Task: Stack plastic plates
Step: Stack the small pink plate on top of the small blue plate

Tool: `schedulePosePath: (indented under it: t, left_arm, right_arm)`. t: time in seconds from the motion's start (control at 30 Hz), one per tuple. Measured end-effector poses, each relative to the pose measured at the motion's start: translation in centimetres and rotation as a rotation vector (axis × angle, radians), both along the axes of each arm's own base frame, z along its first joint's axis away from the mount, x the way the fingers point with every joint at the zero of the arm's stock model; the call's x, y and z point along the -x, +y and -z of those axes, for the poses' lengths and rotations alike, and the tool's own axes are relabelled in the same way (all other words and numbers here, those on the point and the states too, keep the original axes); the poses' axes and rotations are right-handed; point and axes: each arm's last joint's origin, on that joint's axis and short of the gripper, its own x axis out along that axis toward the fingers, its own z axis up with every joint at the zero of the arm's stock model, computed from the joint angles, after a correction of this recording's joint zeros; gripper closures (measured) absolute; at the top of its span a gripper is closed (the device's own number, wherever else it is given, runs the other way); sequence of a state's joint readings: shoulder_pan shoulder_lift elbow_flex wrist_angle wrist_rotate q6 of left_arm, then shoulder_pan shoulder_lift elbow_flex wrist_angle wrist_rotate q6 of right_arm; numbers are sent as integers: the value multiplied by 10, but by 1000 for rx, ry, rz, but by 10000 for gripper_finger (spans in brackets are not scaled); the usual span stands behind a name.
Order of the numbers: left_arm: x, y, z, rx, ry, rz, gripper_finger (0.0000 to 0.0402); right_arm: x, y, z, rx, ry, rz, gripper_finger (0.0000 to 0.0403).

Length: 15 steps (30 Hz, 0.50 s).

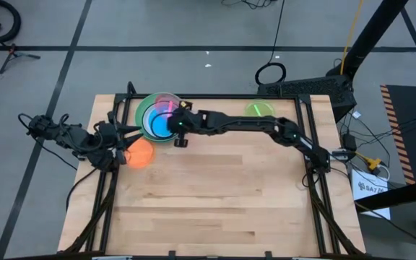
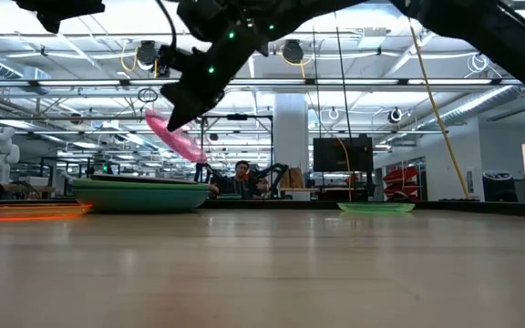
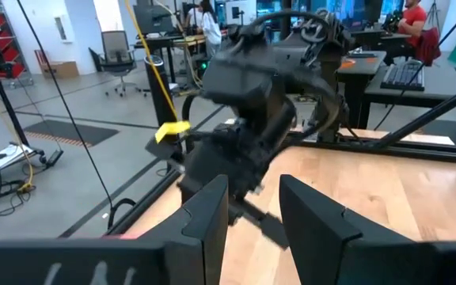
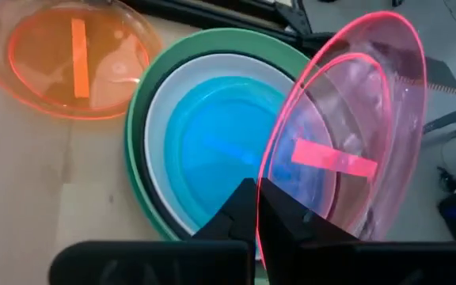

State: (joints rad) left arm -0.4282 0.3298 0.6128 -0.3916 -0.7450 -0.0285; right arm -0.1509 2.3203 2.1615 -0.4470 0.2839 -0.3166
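Observation:
A stack of plates sits on the far left of the table, with a green outer rim, then white, then blue on top. My right gripper is shut on a clear pink plate and hovers over the stack's right side. In the low view the pink plate tilts above the stack. An orange plate lies flat on the table near the stack. A lime plate lies flat at the far edge. My left gripper is open, beside the orange plate. My right gripper pinches the pink plate's rim between its two fingers, one on the plate's inner face and one on its outer face. The plate is lifted clear and steeply tilted above the stack, its free edge pointing down and away from the fingers.
Bare wood covers the near half and the right of the table. The dark table frame runs along the sides. The room beyond holds desks, monitors and a seated person.

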Motion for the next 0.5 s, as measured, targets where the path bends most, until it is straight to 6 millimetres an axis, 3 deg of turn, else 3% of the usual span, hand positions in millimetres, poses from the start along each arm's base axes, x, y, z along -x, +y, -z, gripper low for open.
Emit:
schedulePosePath:
  t: [0.27, 0.5]
  left_arm:
    - [0, 0, 1, 13, 4, 4, 279]
    - [0, 0, 1, 12, 1, 5, 279]
  right_arm:
    - [-7, -1, 23, 72, 76, -72, 397]
    - [-11, 0, 31, 76, 79, -109, 374]
